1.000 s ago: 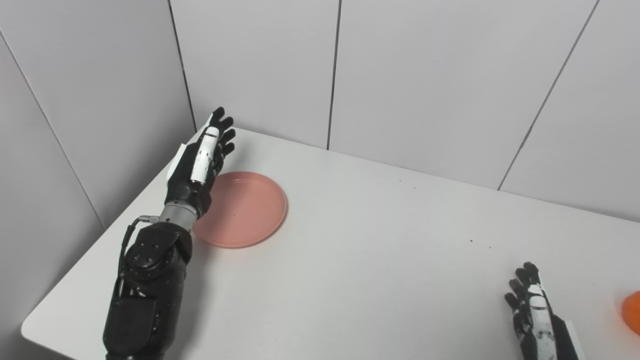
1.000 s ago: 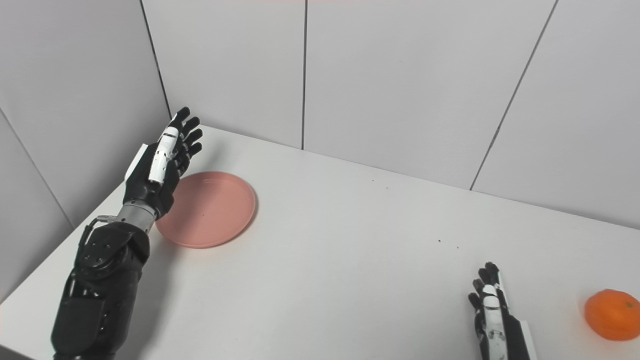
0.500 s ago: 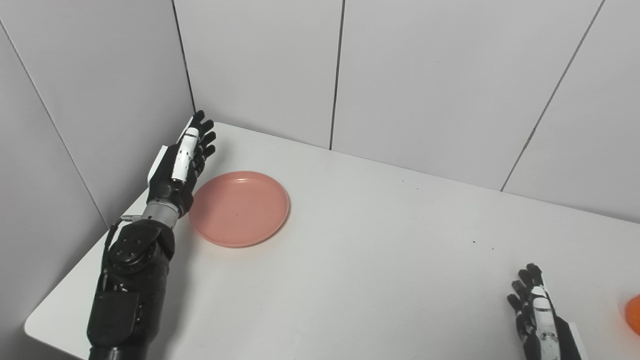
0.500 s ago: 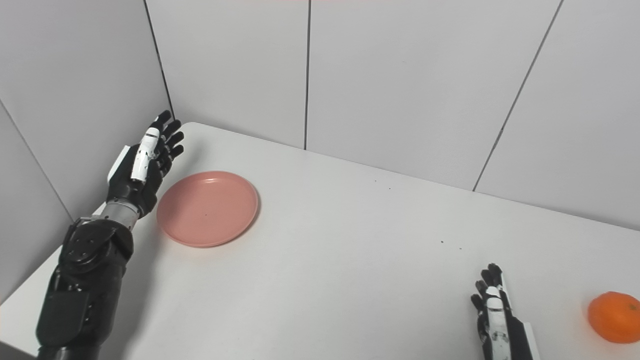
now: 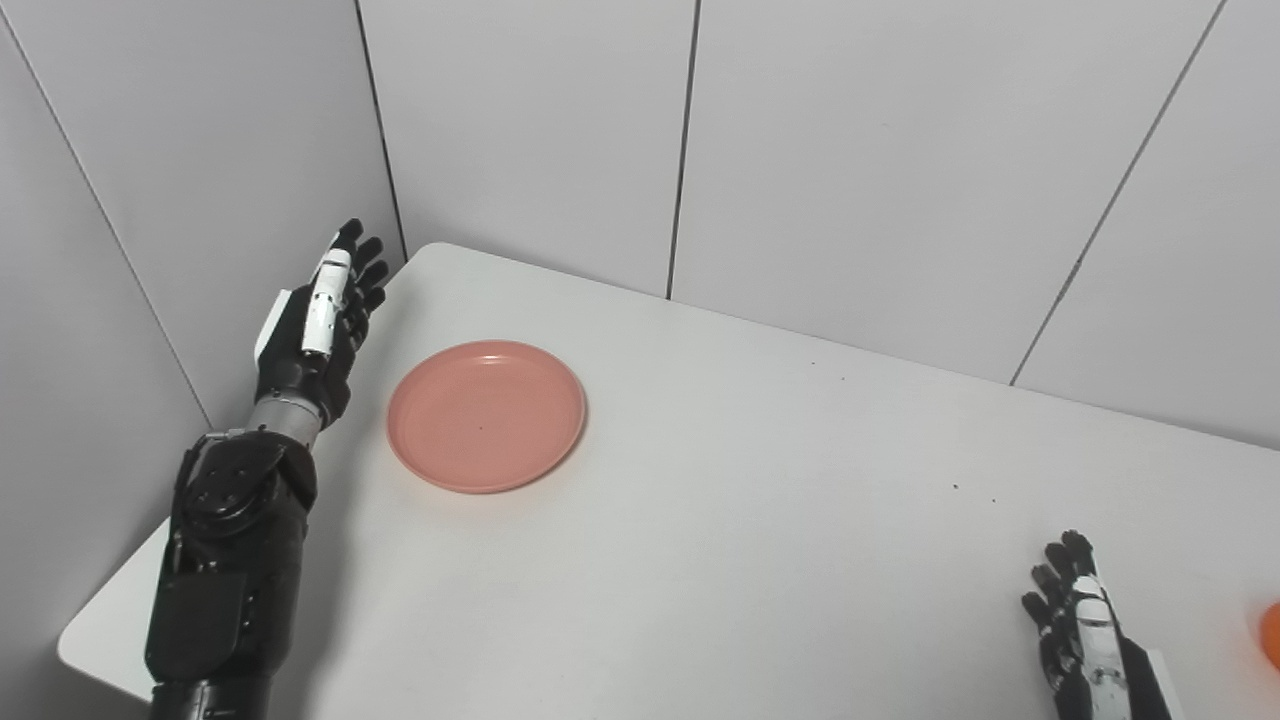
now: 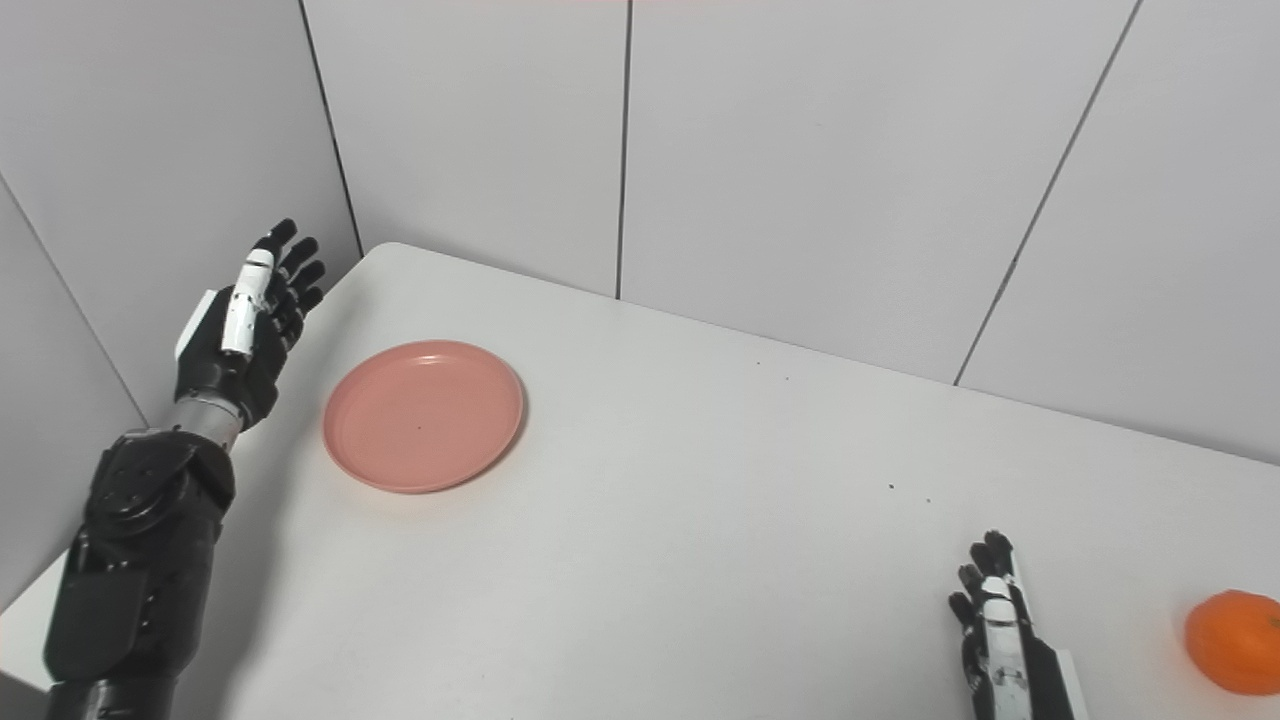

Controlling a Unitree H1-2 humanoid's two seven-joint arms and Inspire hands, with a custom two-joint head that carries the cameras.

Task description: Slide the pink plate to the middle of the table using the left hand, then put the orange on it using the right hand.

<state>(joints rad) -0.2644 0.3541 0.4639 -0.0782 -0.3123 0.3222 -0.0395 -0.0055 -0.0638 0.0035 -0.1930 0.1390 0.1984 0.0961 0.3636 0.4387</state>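
Observation:
The pink plate (image 5: 487,415) lies flat on the left part of the white table (image 5: 760,520). My left hand (image 5: 318,330) is raised to the left of the plate, over the table's left edge, open with fingers straight and apart from the plate. My right hand (image 6: 1005,650) rests low at the bottom right, fingers extended, holding nothing. The orange (image 6: 1234,641) sits on the table to the right of that hand, a gap between them; in the left eye view only its edge (image 5: 1272,634) shows.
Grey wall panels (image 5: 850,150) close in the table at the back and on the left, close to my left hand. A few small dark specks (image 5: 955,488) mark the tabletop.
My left hand has moved left, off the plate's left rim and out past the table's edge. The camera has shifted slightly. Plate, orange and right hand stay put.

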